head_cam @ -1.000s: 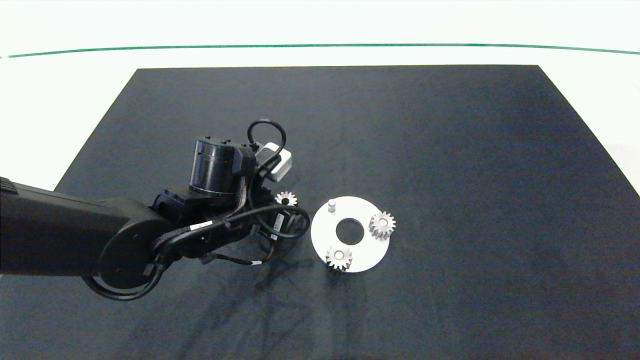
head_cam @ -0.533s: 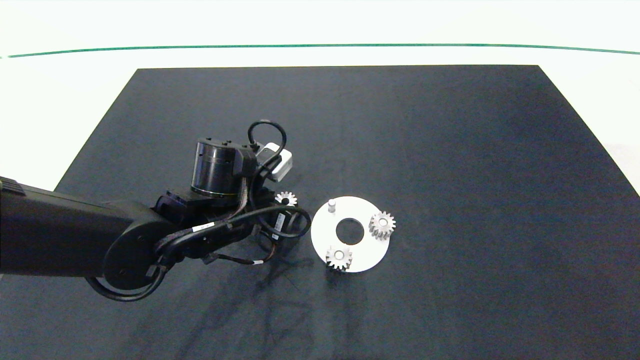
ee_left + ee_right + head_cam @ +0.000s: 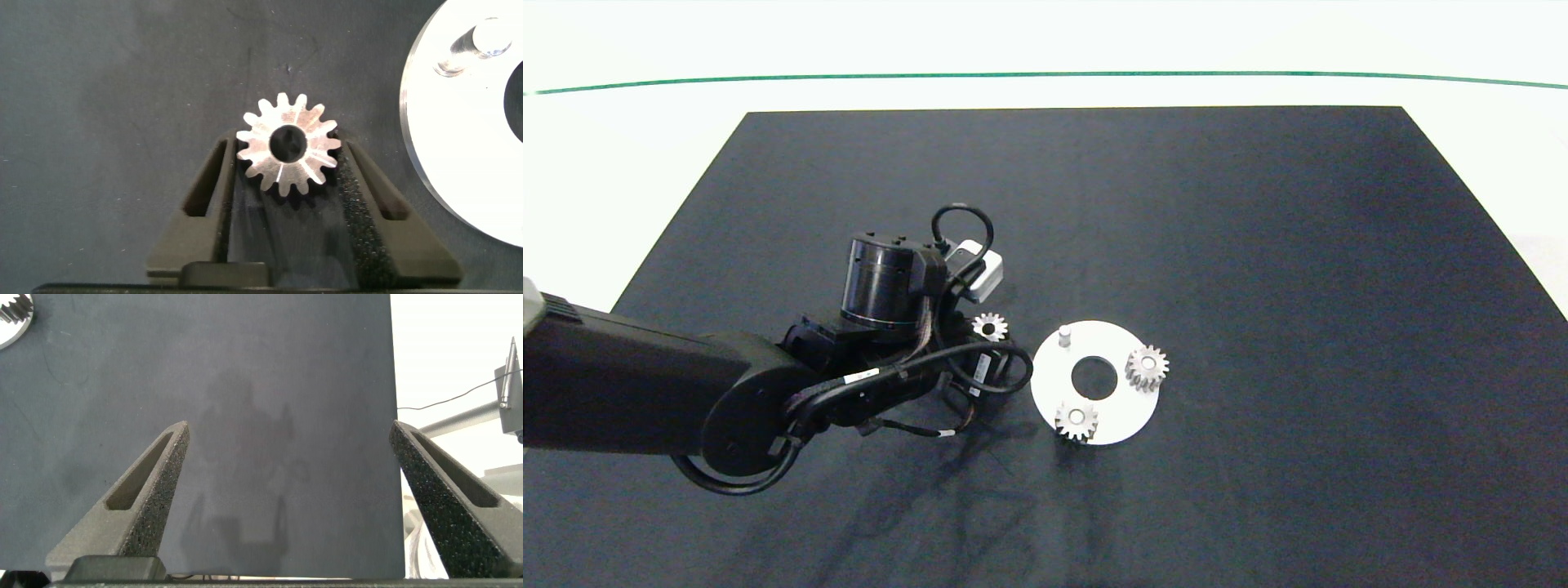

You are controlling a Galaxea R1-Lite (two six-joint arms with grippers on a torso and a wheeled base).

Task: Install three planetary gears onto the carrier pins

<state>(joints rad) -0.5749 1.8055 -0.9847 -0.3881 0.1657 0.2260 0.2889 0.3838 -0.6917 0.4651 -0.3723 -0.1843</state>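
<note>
- Over the last second the left arm has sunk a little toward the mat, and the loose gear point(image 3: 990, 327) has stayed where it lay — a small shift in the head view, yet enough to suggest the pick is under way and the carry has not begun.
- The left gripper point(image 3: 288, 167) has its fingers drawn in narrow on that third gear point(image 3: 288, 153), one pad against the teeth on either side; the centre hole faces up and stays clear.
- Two planetary gears already sit on their pins: one at about 3 o'clock on the disc point(image 3: 1147, 367), one at about 7 o'clock point(image 3: 1076, 420).
- The one bare carrier pin point(image 3: 1063, 336) stands at about 11 o'clock on the disc, and the held gear lies just off the rim on that same side — near, not touching.
- My reading: only the last placement remains, and it calls for lining the bore over the pin before lowering.
- The right gripper point(image 3: 288, 469) hangs over bare mat away from the work, fingers spread wide and holding nothing.
</note>
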